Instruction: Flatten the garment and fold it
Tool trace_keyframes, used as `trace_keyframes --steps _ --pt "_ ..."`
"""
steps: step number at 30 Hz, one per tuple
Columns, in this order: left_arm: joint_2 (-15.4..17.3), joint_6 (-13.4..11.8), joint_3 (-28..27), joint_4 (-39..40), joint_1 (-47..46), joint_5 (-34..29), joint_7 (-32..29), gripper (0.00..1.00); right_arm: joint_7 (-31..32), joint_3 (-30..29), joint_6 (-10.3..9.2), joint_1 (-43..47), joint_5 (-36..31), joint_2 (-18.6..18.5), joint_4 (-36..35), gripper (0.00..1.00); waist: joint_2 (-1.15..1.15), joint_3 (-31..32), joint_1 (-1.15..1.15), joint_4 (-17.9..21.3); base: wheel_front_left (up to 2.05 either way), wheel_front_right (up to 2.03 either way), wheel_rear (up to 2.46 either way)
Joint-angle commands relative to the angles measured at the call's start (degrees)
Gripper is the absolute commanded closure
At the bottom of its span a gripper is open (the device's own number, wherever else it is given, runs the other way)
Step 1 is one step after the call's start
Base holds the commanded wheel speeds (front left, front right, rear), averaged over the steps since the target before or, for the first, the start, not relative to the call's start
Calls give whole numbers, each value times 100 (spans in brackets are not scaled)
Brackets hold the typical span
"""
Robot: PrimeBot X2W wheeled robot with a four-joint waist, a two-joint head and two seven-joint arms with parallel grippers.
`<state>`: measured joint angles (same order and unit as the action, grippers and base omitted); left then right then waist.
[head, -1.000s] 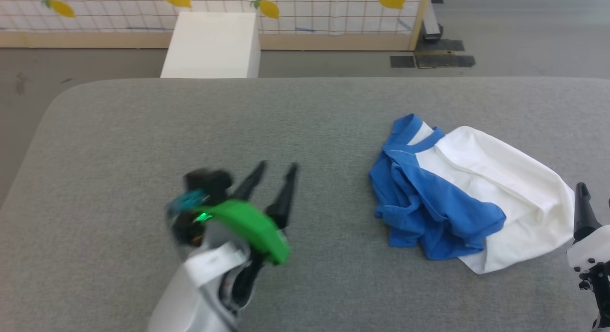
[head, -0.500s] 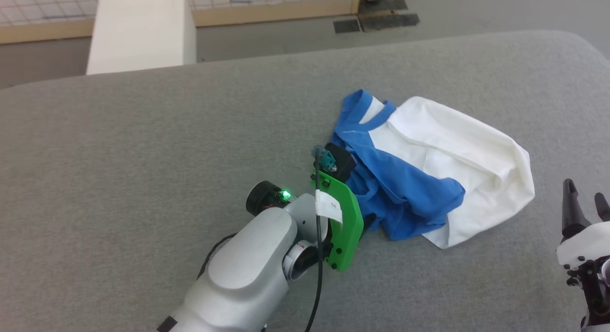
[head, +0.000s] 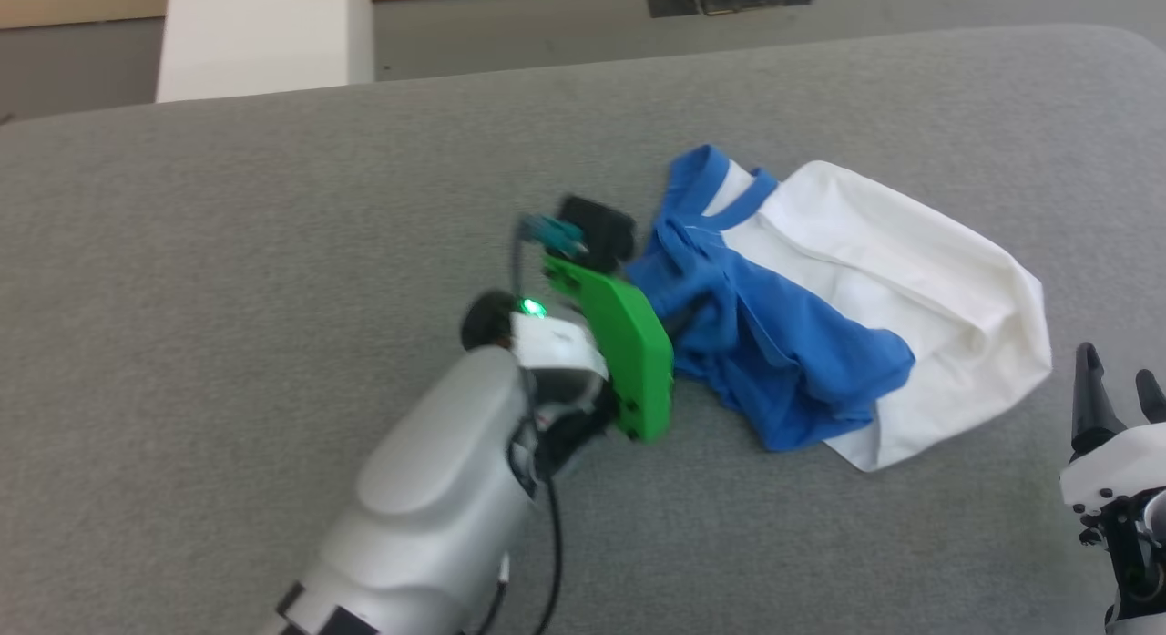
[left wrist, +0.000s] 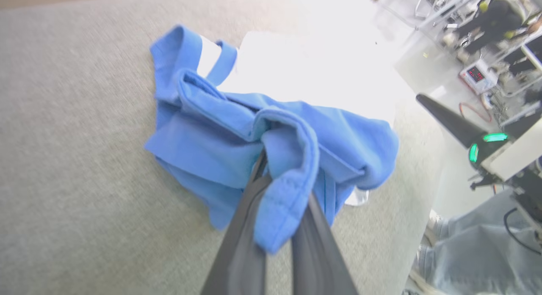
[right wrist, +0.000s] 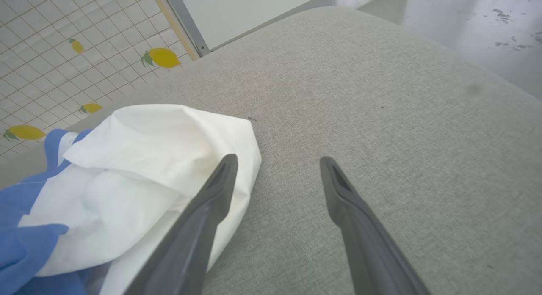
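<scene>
The garment (head: 874, 280) lies crumpled right of centre in the head view on the grey padded table (head: 273, 252), with its blue sleeve (left wrist: 220, 138) bunched along its left side. The left gripper (left wrist: 281, 189) is clamped on a fold of that sleeve, evidently to draw it out for flattening. The right gripper (right wrist: 278, 159) waits at the lower right with its fingers spread wide, just beside the white hem. A second ago the left gripper stood open and well apart from the cloth; the head camera has swung since.

Garment (head: 911, 252) white w/ blue sleeves, table (head: 228, 252) grey, screen (right wrist: 42, 41) gridded w/ yellow lemons.
</scene>
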<state>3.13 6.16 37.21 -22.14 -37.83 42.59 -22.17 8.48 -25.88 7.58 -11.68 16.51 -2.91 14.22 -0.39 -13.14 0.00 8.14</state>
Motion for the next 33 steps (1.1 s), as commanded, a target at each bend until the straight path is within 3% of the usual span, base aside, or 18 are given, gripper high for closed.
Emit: trace_keyframes --steps 1,5,11,14,18,23,24,25,26,29,33 --pt "133 -75 -201 102 -140 88 162 100 -16 30 -9 -67 -66 3 -20 0 39 184 0 -348 0 0 0" --pt "520 -441 -884 445 -68 182 633 100 14 36 -9 -58 -130 3 -74 0 39 322 0 -682 0 0 0" --pt "1344 -1470 -2182 777 717 340 1214 100 88 89 -9 -3 -158 3 -80 0 39 509 0 -1091 0 0 0" --pt "1553 -2081 -2817 847 1411 488 1449 100 107 98 -9 -1 -171 3 -89 0 39 543 0 -1204 0 0 0" --pt "1520 -2643 -3497 874 2371 806 1670 100 131 115 -9 -7 -192 3 -102 0 39 562 0 -1260 0 0 0" --pt "1291 -2778 -3795 839 3102 1118 1742 100 167 123 -9 22 -238 3 -128 0 39 584 0 -1322 0 0 0" --pt "1261 -2741 -3791 839 3145 1141 1758 76 182 137 -9 34 -251 3 -131 0 39 594 0 -1343 0 0 0" --pt "1203 -2663 -3812 877 3143 1207 1793 14 193 153 -9 41 -261 3 -132 0 39 609 0 -1361 0 0 0" --pt "1184 -2583 -3830 926 3133 1221 1872 0 210 183 -9 48 -274 3 -140 0 39 627 0 -1378 0 0 0" --pt "1226 -2315 -3830 1141 3036 1128 2180 0 259 282 -9 28 -302 3 -183 0 39 670 0 -1411 0 0 0" --pt "1548 -1982 -3633 1450 2965 316 3154 0 445 528 -9 -89 -386 3 -287 0 39 692 0 -1414 0 0 0"
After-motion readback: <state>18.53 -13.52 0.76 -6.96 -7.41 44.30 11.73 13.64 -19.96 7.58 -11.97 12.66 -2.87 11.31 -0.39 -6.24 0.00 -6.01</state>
